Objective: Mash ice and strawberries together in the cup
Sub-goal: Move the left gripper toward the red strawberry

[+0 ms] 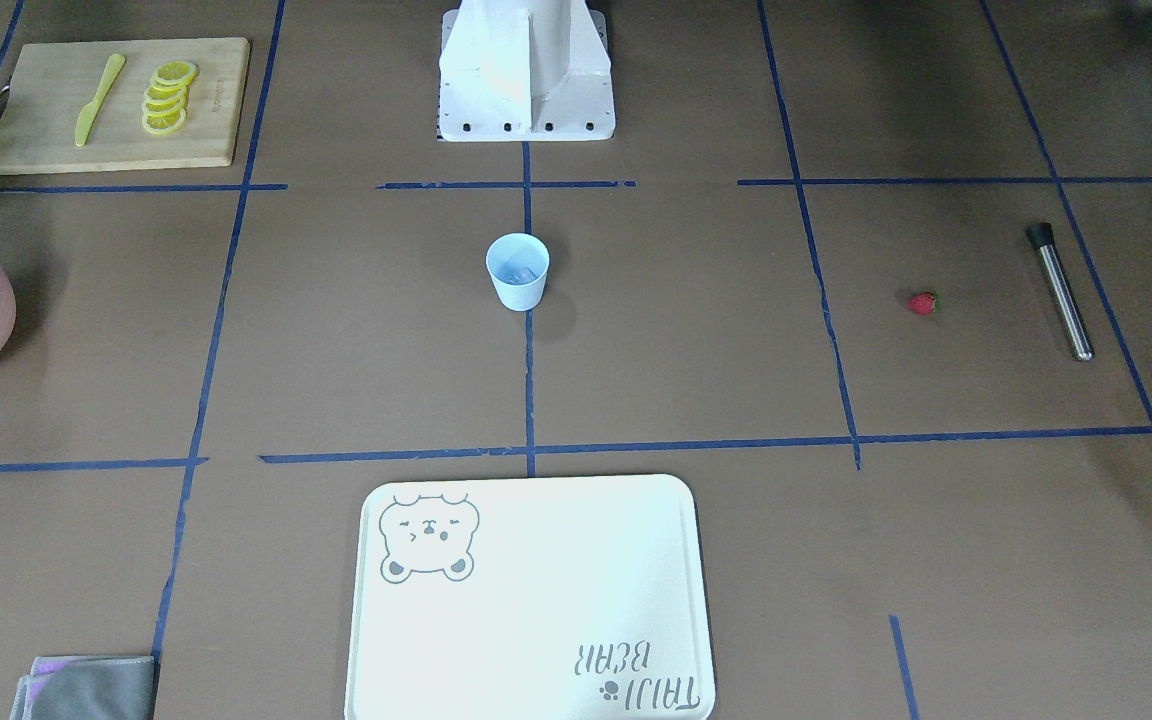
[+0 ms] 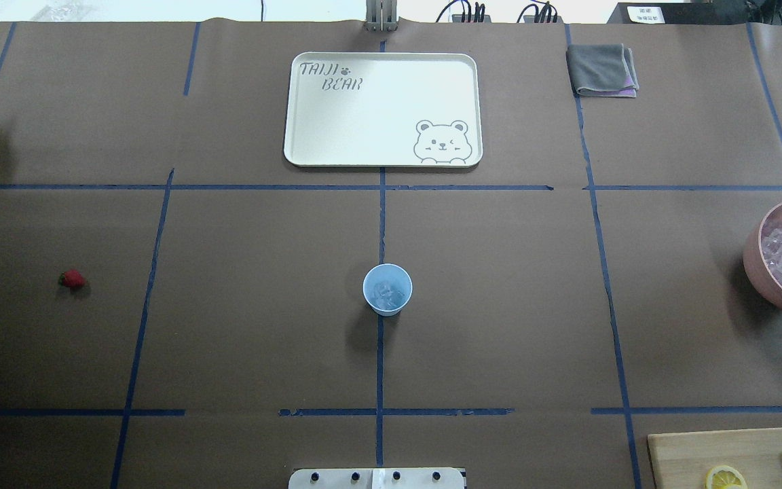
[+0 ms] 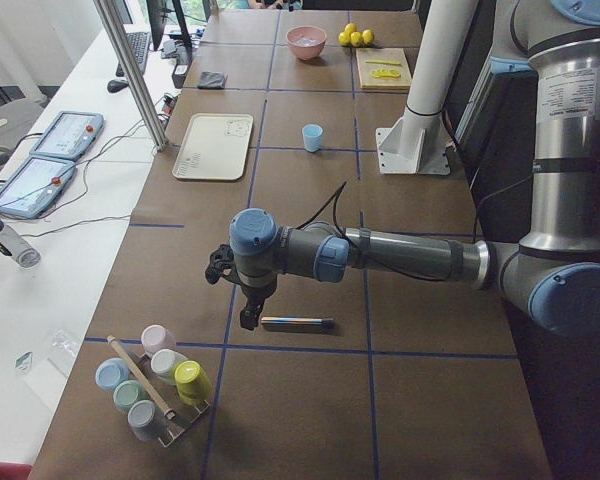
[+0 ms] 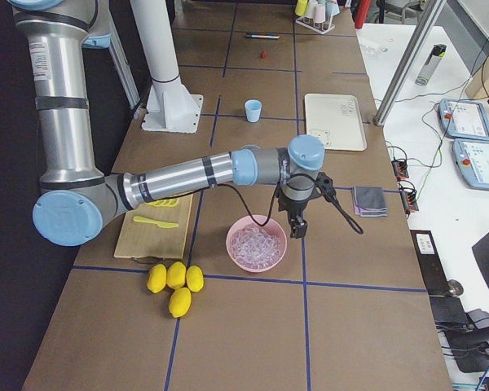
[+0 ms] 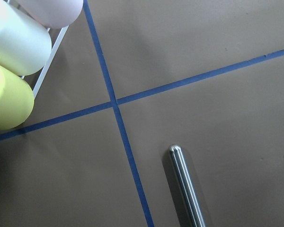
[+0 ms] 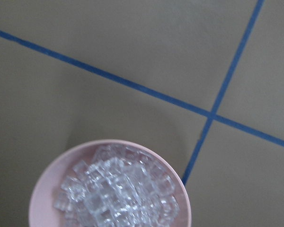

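While the little blue cup is standing in the middle of the table, some ice is already sitting inside it. So the first bit of the job is looking done.

The strawberry is not in the cup yet. It is lying on the bare table, well away from the cup, over on the robot's left side. Near it, a metal stick with a black end is lying flat. That stick is looking like the thing for mashing, and nothing is holding it.

The left gripper is hanging well above the table and pointing down. The right gripper is hanging next to the pink bowl, which is holding lots more ice. Both grippers are showing only in the side views, so I cannot tell if their fingers are spread apart or pressed together.

Most of the job is waiting to be done, I am guessing. The strawberry is needing to go into the cup, the stick is needing to be picked up, and then the mashing is needing to happen. Nothing in the cup is looking squashed so far — only clear cubes are showing there.
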You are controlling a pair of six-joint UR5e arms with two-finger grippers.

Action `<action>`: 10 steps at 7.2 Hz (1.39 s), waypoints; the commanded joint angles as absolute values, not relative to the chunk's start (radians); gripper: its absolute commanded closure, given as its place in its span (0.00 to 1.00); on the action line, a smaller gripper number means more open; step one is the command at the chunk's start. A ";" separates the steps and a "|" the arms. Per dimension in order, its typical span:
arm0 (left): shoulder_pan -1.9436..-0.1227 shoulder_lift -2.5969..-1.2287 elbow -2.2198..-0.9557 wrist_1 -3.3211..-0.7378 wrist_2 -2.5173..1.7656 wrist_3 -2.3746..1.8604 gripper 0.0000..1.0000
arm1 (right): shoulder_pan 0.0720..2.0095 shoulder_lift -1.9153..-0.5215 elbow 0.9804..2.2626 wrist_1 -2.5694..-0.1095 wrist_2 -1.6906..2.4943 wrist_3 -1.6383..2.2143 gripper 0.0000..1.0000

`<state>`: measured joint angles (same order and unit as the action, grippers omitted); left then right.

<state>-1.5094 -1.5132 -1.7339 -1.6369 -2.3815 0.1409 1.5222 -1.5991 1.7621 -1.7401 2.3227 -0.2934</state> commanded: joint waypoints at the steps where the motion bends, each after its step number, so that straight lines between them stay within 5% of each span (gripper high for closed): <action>1: -1.509 -1.514 -1.746 -1.640 -2.385 0.140 0.00 | 1.612 -1.709 1.756 -1.740 2.319 -0.314 0.01; 5: -1.346 -1.502 -1.864 -1.699 -2.387 -0.173 0.00 | 1.612 -1.713 1.781 -1.738 2.321 -0.255 0.01; 10: -0.979 -1.474 -1.795 -2.083 -2.156 -0.719 0.00 | 1.612 -1.717 1.779 -1.738 2.319 -0.256 0.01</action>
<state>-1.0519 -1.4752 -1.8249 -2.0099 -2.2095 -0.6297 1.6122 -1.7159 1.7808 -1.7380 2.3196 -0.2562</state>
